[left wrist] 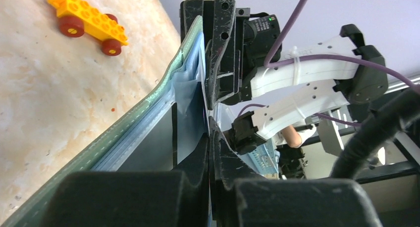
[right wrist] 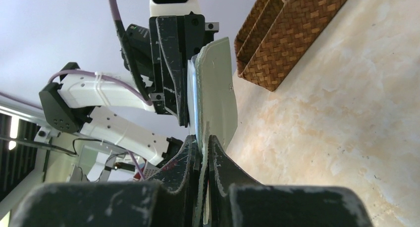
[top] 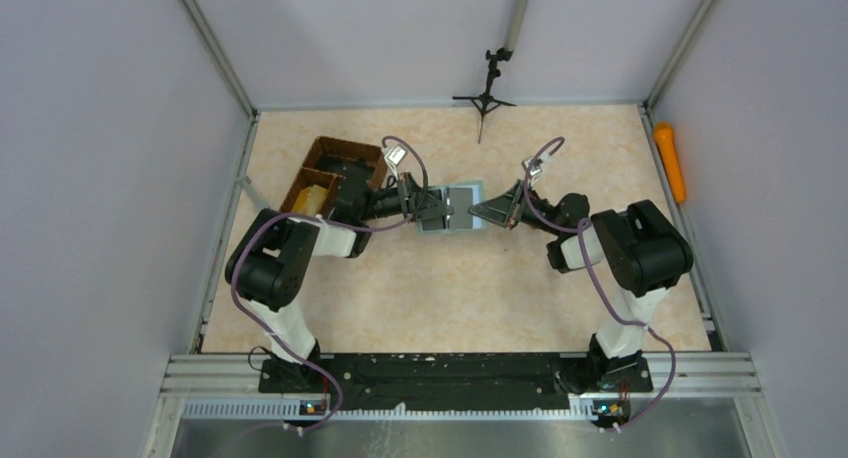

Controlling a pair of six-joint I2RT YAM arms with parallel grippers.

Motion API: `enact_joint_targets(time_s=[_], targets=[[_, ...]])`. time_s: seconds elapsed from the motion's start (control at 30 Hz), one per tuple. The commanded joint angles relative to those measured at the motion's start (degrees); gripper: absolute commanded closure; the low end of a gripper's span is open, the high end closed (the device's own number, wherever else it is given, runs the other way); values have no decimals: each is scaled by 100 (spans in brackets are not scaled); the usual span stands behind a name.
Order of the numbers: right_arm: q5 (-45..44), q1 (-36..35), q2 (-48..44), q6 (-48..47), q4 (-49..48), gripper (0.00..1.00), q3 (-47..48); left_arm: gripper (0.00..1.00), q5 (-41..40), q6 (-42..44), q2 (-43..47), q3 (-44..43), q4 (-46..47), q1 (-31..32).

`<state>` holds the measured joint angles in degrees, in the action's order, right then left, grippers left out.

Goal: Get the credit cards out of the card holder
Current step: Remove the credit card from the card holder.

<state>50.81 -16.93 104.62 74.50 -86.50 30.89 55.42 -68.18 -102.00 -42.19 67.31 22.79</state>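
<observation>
Pinching the left edge of the card holder [top: 452, 210], the left gripper [top: 428, 210] is pressed together on it at mid-table. The right gripper [top: 492, 214] pinches the opposite edge. Opposed pulling could slip either thin-edge grip, dropping the card holder. Beige marbled tabletop [top: 450, 298]; pale lilac walls [top: 100, 178] enclose it.

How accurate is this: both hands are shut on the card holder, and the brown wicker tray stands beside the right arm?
One error: the wicker tray stands beside the left arm, not the right, as the top view shows. The left hand and right hand are both shut on the card holder.
</observation>
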Motion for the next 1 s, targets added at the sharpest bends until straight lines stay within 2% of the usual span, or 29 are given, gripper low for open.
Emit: enact_joint_targets(time_s=[0.0,0.2,0.57,0.87,0.97], targets=[[106,-36,-108,49,-789,100,129,100,189,-937,-161,108,1873,-133],[113,47,-108,170,-960,100,80,100,176,-1057,-228,123,1957,-228],[122,266,-152,353,-1210,100,-20,100,-51,-13,197,227,213,-459],[146,405,-213,380,-1205,100,-64,100,-5,-43,171,223,183,-557],[111,497,-243,370,-1170,100,-125,100,-72,297,375,237,-351,-663]])
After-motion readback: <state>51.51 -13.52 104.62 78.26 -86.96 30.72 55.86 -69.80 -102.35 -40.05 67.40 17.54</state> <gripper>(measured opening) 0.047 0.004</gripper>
